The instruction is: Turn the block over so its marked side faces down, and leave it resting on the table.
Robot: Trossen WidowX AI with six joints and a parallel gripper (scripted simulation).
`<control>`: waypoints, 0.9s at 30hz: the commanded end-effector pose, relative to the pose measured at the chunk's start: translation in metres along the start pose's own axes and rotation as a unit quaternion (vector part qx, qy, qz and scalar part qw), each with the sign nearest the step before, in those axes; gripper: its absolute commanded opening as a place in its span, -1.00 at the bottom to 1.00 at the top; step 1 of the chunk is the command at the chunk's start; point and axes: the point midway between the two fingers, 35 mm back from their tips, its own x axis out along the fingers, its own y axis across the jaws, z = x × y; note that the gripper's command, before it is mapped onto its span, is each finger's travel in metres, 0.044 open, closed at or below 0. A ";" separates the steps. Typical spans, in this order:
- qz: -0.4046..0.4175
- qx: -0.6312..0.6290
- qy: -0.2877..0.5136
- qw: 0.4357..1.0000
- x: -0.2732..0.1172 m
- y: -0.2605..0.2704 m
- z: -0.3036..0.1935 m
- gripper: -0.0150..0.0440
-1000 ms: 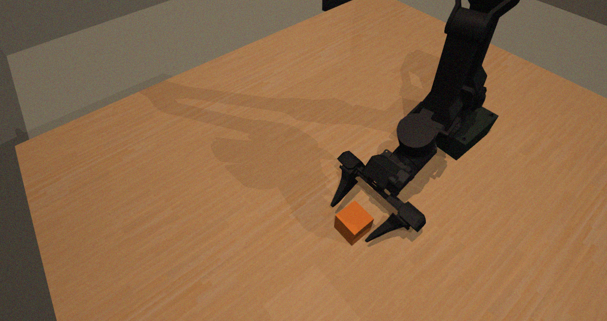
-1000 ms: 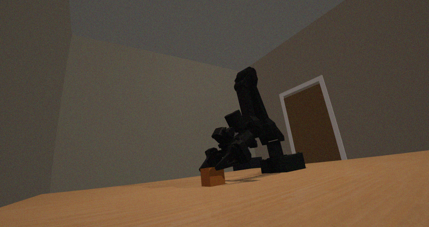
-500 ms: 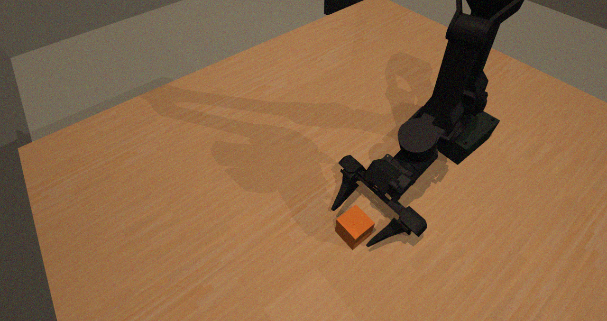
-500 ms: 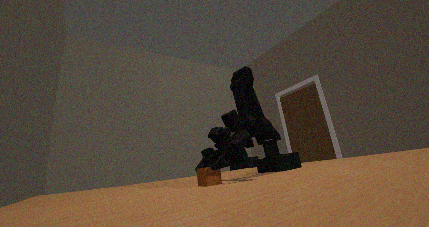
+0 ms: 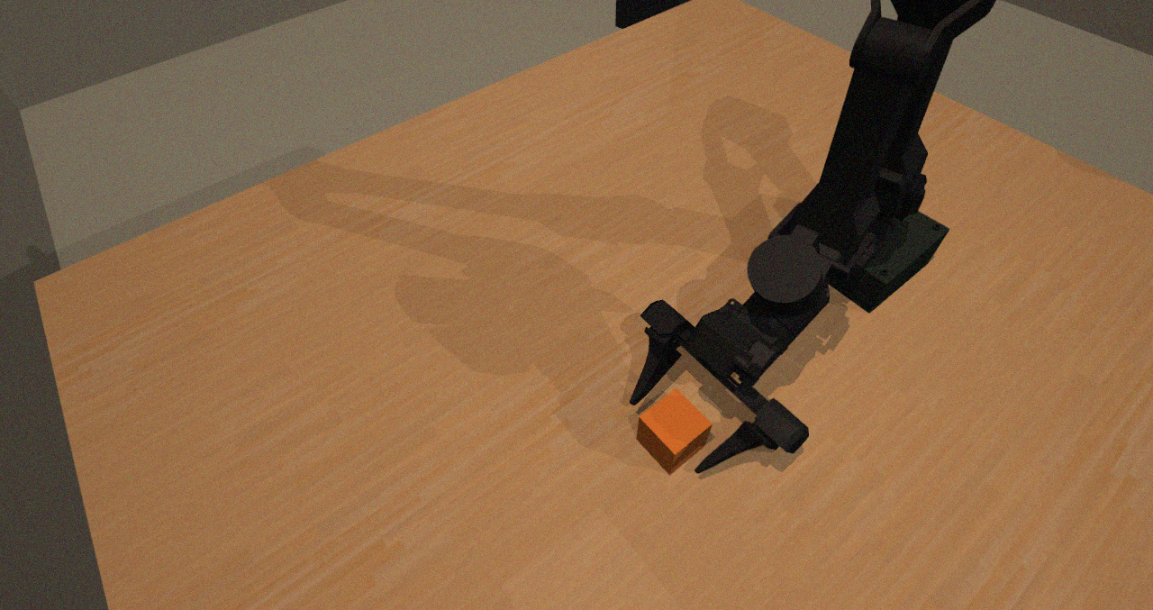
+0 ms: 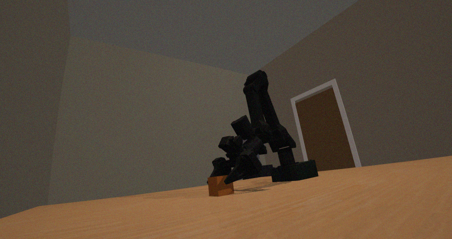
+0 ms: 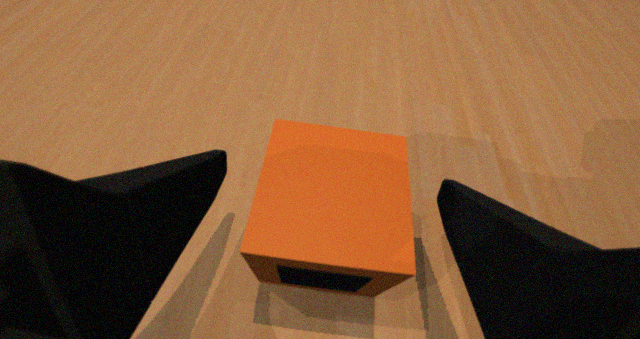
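Top view: we count one orange cube-shaped block (image 5: pixel 674 432) resting flat on the pale wooden table (image 5: pixel 322 413), and one black arm whose parallel-jaw gripper (image 5: pixel 667 432) straddles it. The jaws stand wide apart, one finger on each side, neither touching; nothing is held. No mark shows on the faces seen here.

Exterior view: the block (image 6: pixel 220 185) sits square on the table (image 6: pixel 316 205), just in front of the gripper. One brown door with a white frame (image 6: pixel 325 130) stands behind.

Wrist view: one block (image 7: pixel 332 199) lies between two dark fingers, with gaps either side. A dark square mark (image 7: pixel 322 278) shows on the side facing the camera, not underneath. We judge the turn only part done: the marked side faces sideways, so a further quarter turn is left.
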 end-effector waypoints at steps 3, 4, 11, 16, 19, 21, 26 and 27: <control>0.004 0.003 0.075 0.997 0.005 0.005 0.022 1.00; 0.004 0.003 0.092 0.996 0.003 0.005 0.026 1.00; 0.005 0.008 0.182 0.983 -0.033 0.002 0.060 1.00; 0.002 0.005 0.228 0.974 -0.052 -0.001 0.057 1.00; 0.001 0.005 0.238 0.971 -0.058 -0.002 0.057 1.00; 0.001 0.005 0.238 0.971 -0.058 -0.002 0.057 1.00; 0.001 0.005 0.238 0.971 -0.058 -0.002 0.057 1.00; 0.001 0.005 0.238 0.971 -0.058 -0.002 0.057 1.00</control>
